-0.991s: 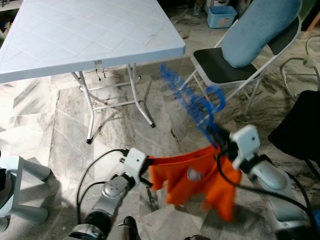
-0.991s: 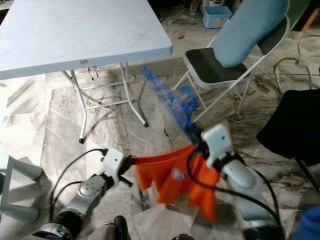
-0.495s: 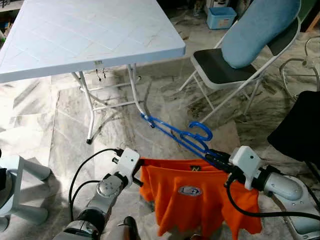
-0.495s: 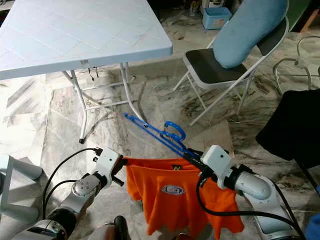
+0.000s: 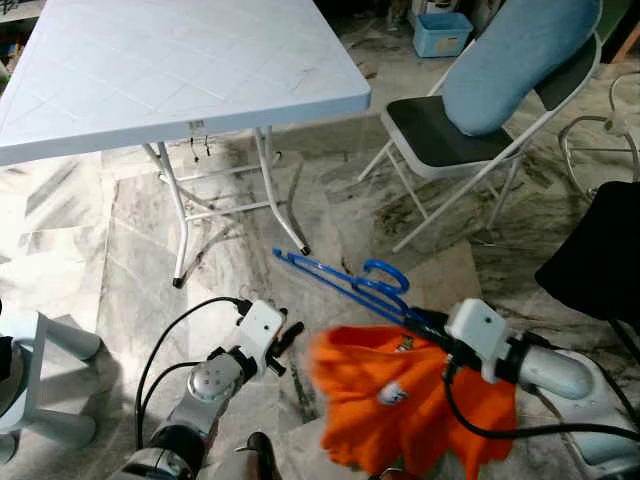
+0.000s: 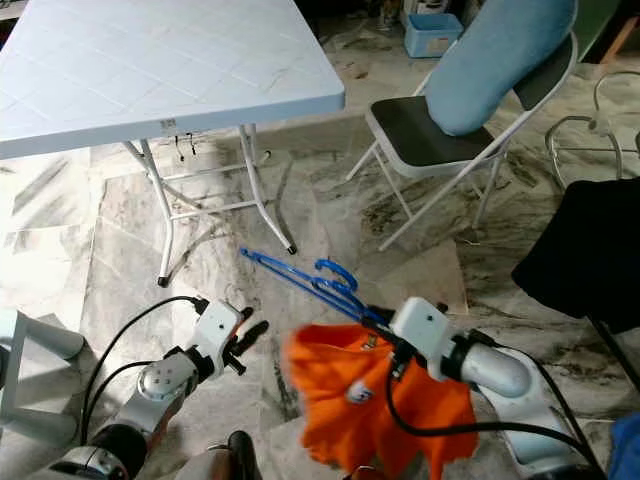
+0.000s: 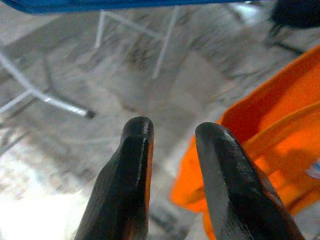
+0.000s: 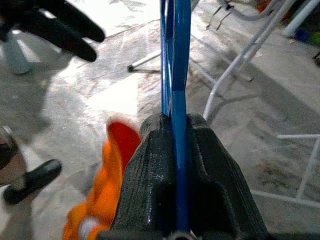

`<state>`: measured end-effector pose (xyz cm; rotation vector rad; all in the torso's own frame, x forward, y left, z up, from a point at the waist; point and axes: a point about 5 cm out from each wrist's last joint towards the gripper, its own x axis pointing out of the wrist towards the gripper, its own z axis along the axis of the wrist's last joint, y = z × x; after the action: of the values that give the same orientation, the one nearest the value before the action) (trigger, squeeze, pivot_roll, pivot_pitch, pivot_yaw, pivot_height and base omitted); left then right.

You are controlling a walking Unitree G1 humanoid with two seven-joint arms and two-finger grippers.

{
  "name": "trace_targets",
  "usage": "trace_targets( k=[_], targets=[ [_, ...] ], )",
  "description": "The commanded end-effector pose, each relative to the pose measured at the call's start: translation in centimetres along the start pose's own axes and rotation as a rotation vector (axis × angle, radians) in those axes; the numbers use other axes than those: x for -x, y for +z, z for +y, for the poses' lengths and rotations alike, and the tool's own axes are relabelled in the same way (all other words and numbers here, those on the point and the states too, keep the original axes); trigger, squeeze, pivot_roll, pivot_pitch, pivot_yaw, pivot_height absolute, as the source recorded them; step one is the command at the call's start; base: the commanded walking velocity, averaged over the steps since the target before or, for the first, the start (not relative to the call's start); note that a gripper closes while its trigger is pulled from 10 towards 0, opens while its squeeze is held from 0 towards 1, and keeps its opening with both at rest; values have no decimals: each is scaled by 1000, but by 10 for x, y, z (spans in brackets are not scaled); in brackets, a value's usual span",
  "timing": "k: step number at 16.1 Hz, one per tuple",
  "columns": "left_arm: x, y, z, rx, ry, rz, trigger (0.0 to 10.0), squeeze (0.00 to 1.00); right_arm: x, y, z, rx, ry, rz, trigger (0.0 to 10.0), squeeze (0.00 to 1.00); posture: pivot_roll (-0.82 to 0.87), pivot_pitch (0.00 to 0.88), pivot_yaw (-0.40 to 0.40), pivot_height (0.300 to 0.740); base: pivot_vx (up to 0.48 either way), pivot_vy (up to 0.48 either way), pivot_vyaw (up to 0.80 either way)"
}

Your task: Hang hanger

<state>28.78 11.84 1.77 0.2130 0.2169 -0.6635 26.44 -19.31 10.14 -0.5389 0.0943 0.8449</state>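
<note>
Marbled floor [image 5: 120, 230] is filling the room, with a white worktop [image 5: 170, 70] standing at 11 o'clock and a folding chair [image 5: 450, 130] under a blue cushion [image 5: 515, 55] at 1 o'clock; something black [image 5: 600, 250] is hanging at 3 o'clock.

At 7 o'clock the left gripper [image 5: 282, 345] is hovering above the floor, its fingers [image 7: 135, 150] narrowly apart and holding nothing, with orange cloth just beside it.

At centre an orange shirt [image 5: 400, 400] is drooping in a bunch from the hanger [image 5: 340, 280], blurred. That blue hanger is lying nearly level, its long axis running from the right gripper [image 5: 425, 322] toward 10 o'clock, hook [image 5: 385, 272] curling upward near the grip.

At 4 o'clock the right gripper is clamping the hanger's bar between its fingers [image 8: 210, 165]. Judging by this, the right arm alone is carrying hanger and shirt, so hanging it would turn on swinging the hook toward a rail; no rail is showing.
</note>
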Motion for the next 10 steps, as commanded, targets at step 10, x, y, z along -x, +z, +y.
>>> trace_targets(
  k=[10],
  targets=[
    [-3, 48, 6, -293, -119, -245, 10000, 1000, -13, -8, -6, 205, 56, 81, 10000, 0, -195, 200, 26, 740, 0, 0, 0]
  ],
)
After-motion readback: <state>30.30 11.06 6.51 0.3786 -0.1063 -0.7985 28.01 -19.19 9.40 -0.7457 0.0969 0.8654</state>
